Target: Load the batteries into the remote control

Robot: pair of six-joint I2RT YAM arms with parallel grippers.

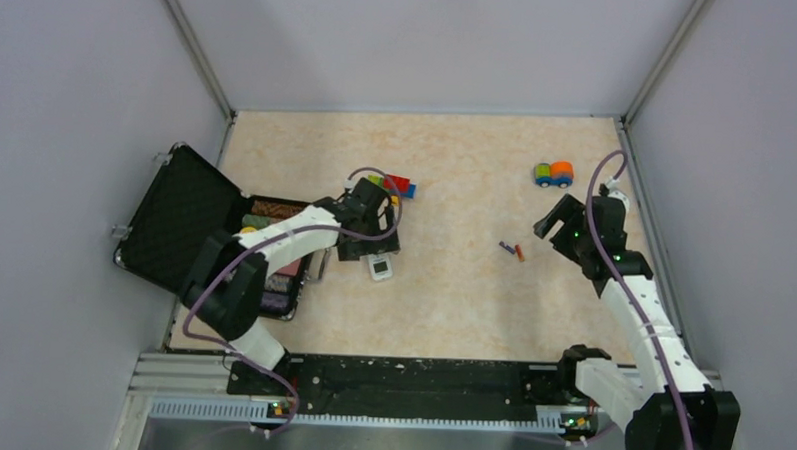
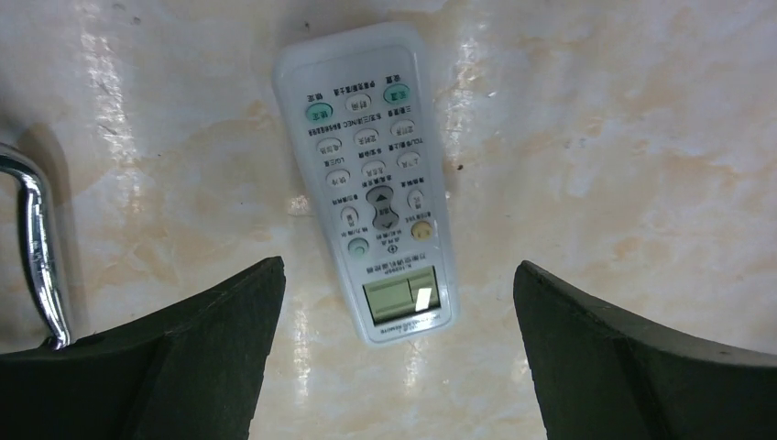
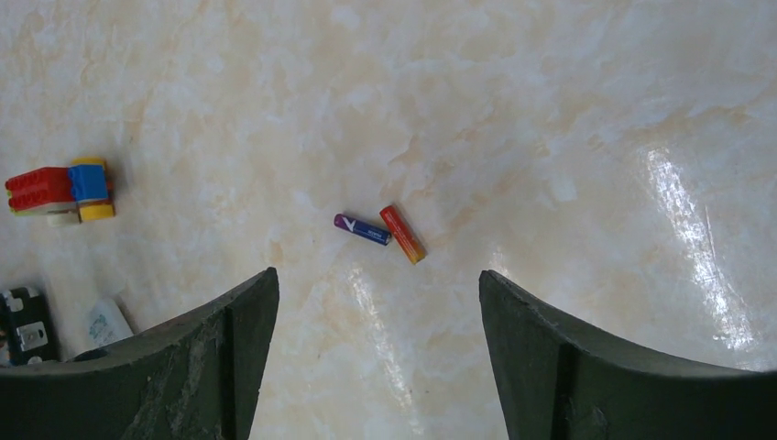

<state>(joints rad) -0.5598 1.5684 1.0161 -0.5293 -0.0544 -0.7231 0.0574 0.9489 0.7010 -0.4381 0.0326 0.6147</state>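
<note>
The white remote control (image 1: 380,268) lies face up on the table, buttons and pale green screen showing (image 2: 376,183). My left gripper (image 1: 368,250) hovers right above it, open and empty, with the remote's screen end between the fingers (image 2: 399,275). The two batteries (image 1: 513,250) lie touching in a V in the middle right of the table: a dark blue-purple one (image 3: 361,229) and a red-orange one (image 3: 403,234). My right gripper (image 1: 555,222) is open and empty, just right of them and above the table (image 3: 377,284).
An open black case (image 1: 179,222) with rolled patterned cloths stands at the left, its chrome handle (image 2: 37,247) near the left fingers. A multicoloured brick toy (image 1: 398,186) sits behind the left gripper (image 3: 60,191). A small toy car (image 1: 553,173) stands at the back right.
</note>
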